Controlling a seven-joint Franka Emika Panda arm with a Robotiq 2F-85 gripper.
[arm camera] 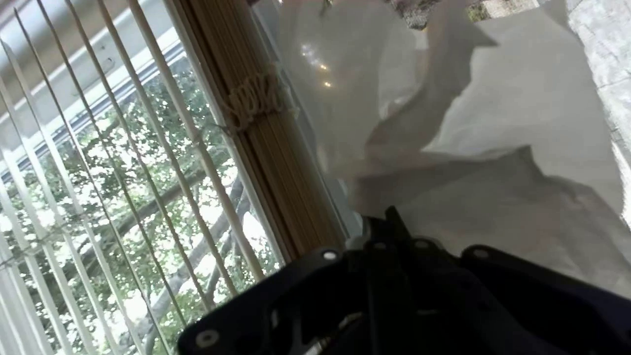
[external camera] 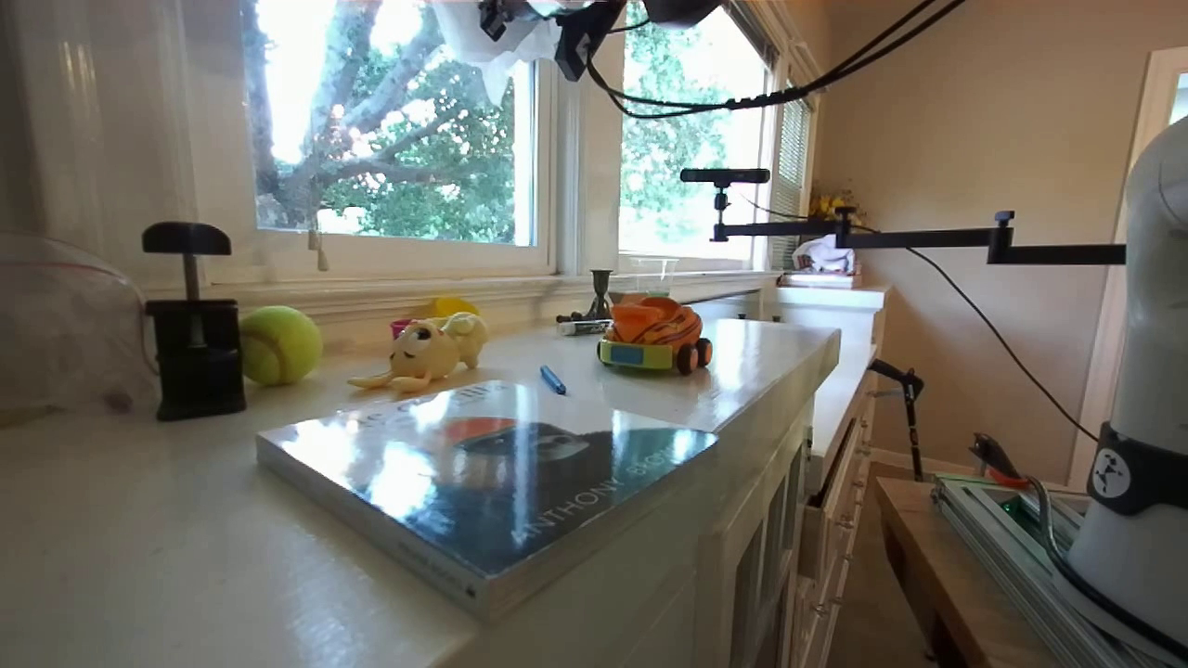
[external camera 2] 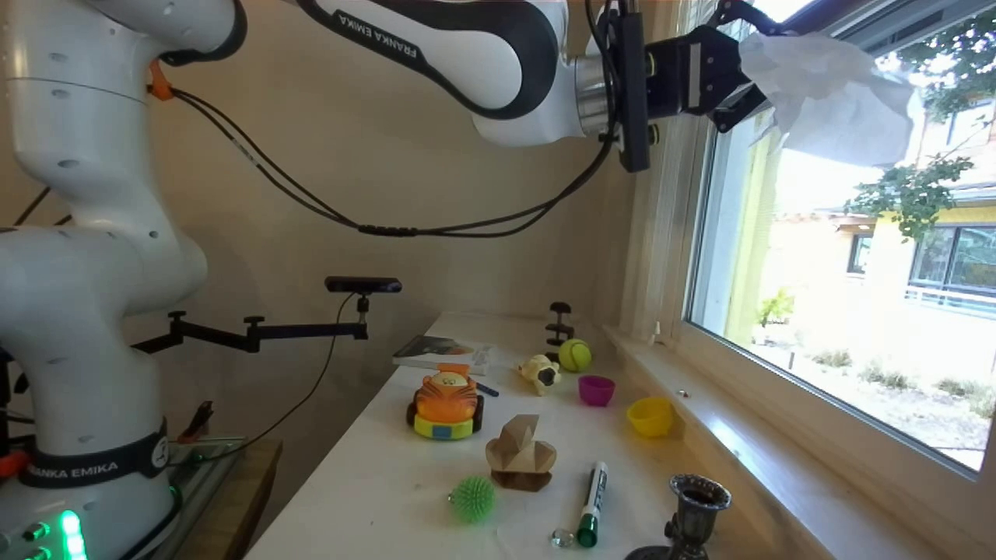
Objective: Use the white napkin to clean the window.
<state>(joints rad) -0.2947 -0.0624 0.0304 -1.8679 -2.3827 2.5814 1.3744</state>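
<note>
The white napkin (external camera 2: 836, 101) is a crumpled sheet hanging beyond my fingertips, in front of the upper part of the window (external camera 2: 848, 264). My gripper (external camera 2: 766, 66) is shut on one end of it. In the wrist view the fingertips (arm camera: 382, 222) are together at the edge of the napkin (arm camera: 493, 197), which spreads to the upper right. In an exterior view the napkin (external camera: 501, 42) hangs at the top edge before the window (external camera: 399, 139), and the gripper (external camera: 575, 37) is partly cut off. I cannot tell whether the napkin touches the glass.
Blind slats (arm camera: 266, 123) run beside the gripper. Below, the white counter (external camera 2: 373, 482) holds a book (external camera: 492, 464), an orange toy car (external camera: 654, 334), a tennis ball (external camera: 281, 345), a marker (external camera 2: 594, 502), a candlestick (external camera 2: 695, 509) and cups (external camera 2: 650, 417). A camera arm (external camera: 919, 239) stretches nearby.
</note>
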